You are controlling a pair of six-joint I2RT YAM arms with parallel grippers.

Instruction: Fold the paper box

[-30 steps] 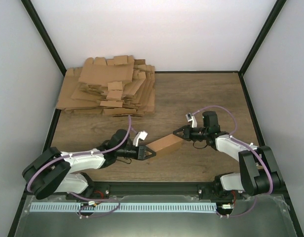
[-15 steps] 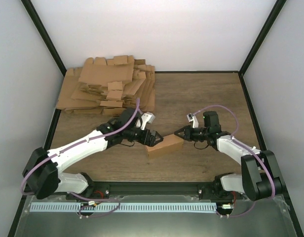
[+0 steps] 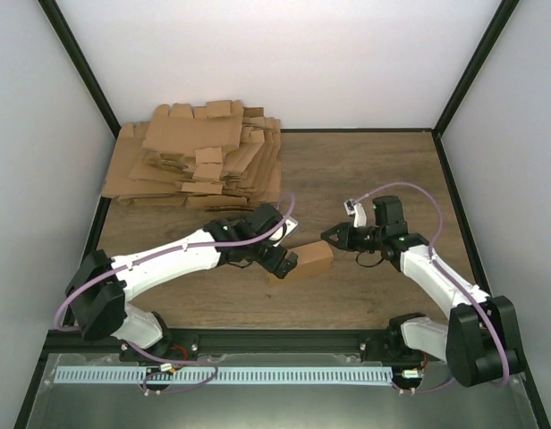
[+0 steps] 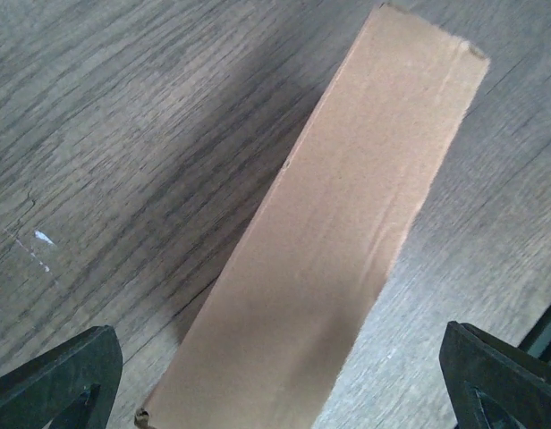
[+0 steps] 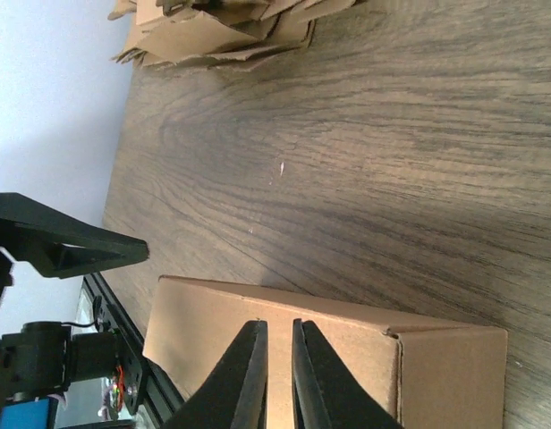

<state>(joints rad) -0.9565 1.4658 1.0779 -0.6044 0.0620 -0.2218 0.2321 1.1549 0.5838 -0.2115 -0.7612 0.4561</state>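
**Fingers nearly together over a folded carton**

The right gripper [image 5: 277,327] shows two black fingers [image 5: 244,380] almost touching, with a thin slit between them, in front of the paper box [image 5: 374,344]. The box lies on the wooden table [image 5: 365,152] as a closed brown carton, one end face at the right. To its left juts the left arm's pointed black finger [image 5: 65,243]. A pile of flat cardboard blanks [image 5: 213,22] sits at the table's far end.

A dark wood-grain worktop [image 3: 374,170] fills the scene. At its far left corner sits a messy pile of flat brown cardboard blanks [image 3: 195,156]. Plain white walls [image 3: 284,54] with black frame bars [image 3: 79,67] surround it.
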